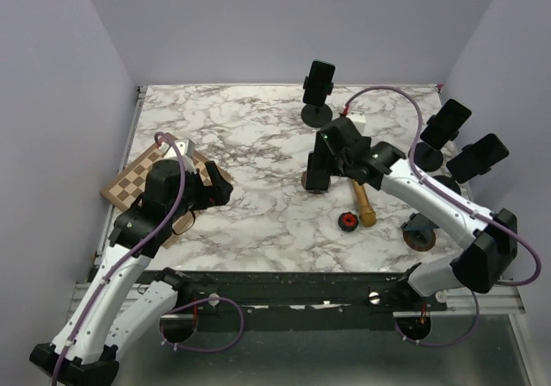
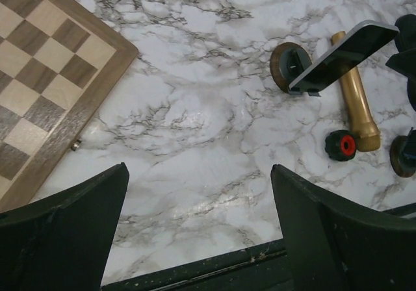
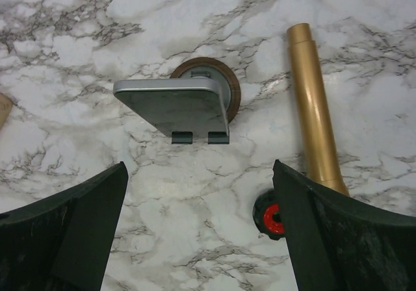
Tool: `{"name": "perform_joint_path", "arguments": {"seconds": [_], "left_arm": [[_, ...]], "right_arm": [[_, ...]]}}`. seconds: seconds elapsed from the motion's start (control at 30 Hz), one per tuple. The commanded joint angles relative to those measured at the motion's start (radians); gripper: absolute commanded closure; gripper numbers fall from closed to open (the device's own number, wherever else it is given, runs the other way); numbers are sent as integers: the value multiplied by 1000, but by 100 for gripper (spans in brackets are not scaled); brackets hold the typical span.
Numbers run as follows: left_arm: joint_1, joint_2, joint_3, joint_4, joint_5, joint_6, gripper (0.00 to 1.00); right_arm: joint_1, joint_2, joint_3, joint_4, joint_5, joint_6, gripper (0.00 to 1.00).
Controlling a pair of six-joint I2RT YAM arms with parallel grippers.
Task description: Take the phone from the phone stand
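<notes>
The right tool (image 3: 199, 174) hangs released above the phone (image 3: 172, 112) resting on its phone stand (image 3: 232, 93), while the left tool (image 2: 198, 171) is released too.

In the top view, the phone (image 1: 318, 172) and phone stand (image 1: 312, 184) at centre merge with the dark right end effector (image 1: 325, 166), too small to separate. In the right wrist view, the gold cylinder (image 3: 313, 102) and red-capped knob (image 3: 270, 216) disappear behind the lower-right finger. In the left wrist view, the chessboard (image 2: 39, 76) is cut off at the upper-left edges.
</notes>
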Motion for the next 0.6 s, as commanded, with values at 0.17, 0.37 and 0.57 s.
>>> {"name": "perform_joint_path", "arguments": {"seconds": [0.17,0.37,0.57], "left_arm": [[-185,141,-56,293,31,-161,1],[-421,436,61,391,-260,-194,1],[-517,665,173,509,-333,-224,1]], "right_arm": [[7,-388,-81,-7,236,37,0],[7,-581,-127,13,216,0,0],[7,-682,-121,-25,196,-33,0]]}}
